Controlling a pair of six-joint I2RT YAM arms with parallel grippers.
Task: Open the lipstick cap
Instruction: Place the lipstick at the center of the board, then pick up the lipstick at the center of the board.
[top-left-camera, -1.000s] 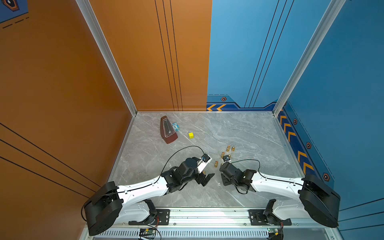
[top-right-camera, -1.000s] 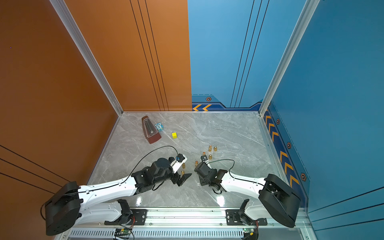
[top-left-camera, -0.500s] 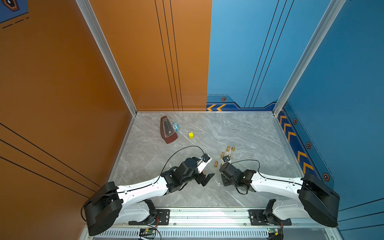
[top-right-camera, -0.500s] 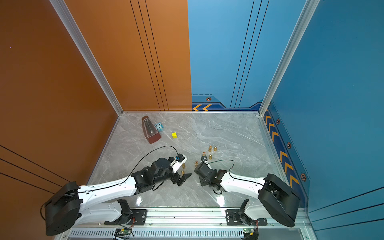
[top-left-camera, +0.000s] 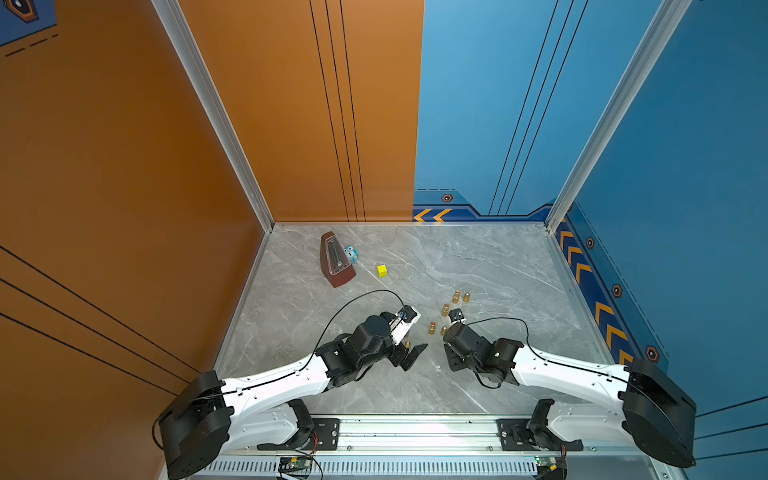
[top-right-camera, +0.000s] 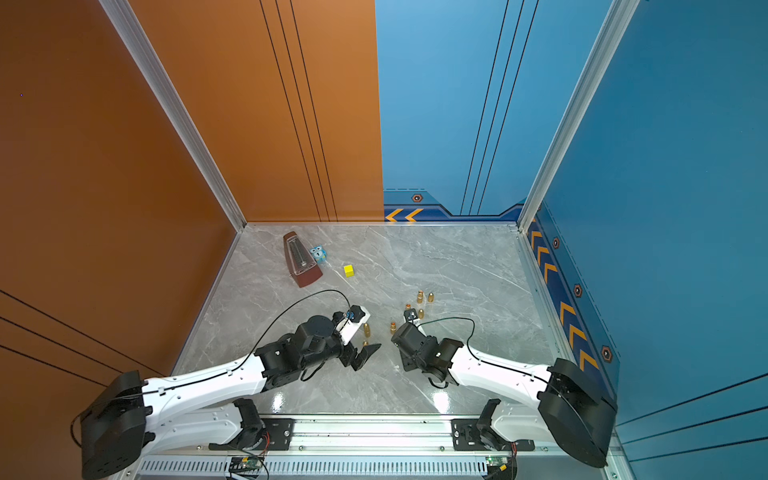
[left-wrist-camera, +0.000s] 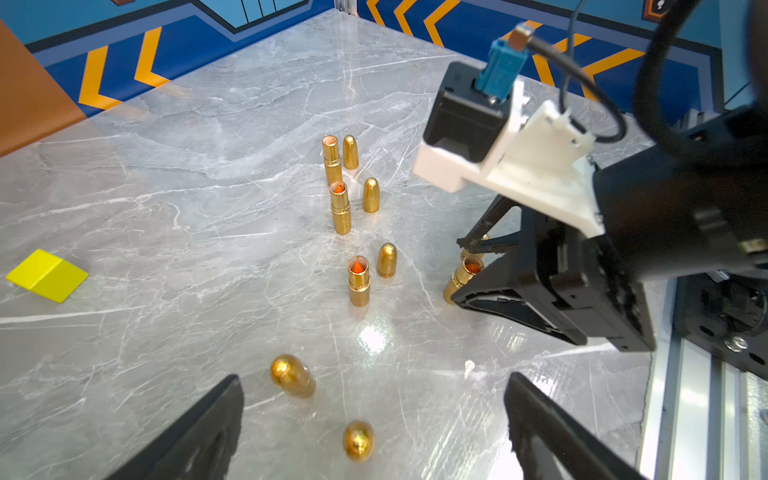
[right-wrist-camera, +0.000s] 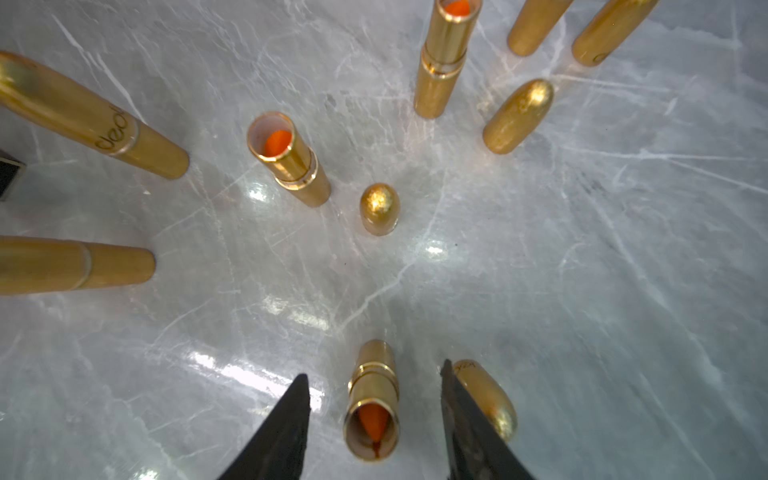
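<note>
The desk (top-left-camera: 478, 266) carries a metronome (top-left-camera: 336, 262) near its far edge. Everything that matters lies nearer the robot than the metronome, off toward the blue wall.

The left pincer (left-wrist-camera: 374, 386) gapes wide and holds nothing. It hangs over two capped lipsticks (left-wrist-camera: 293, 376), seen from above as gold domes.

The right pincer (right-wrist-camera: 374, 370) was clamped a second ago. Now its jaws stand apart on either side of an open lipstick (right-wrist-camera: 372, 399), which stands upright on the desk with its orange tip showing. Neither finger touches it. That reads as a release: this one is opened and set down, and the arm should be free to lift clear.

Its cap (right-wrist-camera: 488, 399) stands just outside one finger.

Farther along, three more opened tubes (left-wrist-camera: 359, 280) stand with a loose cap beside each. By my judgement only the capped pair under the left pincer remains.
</note>
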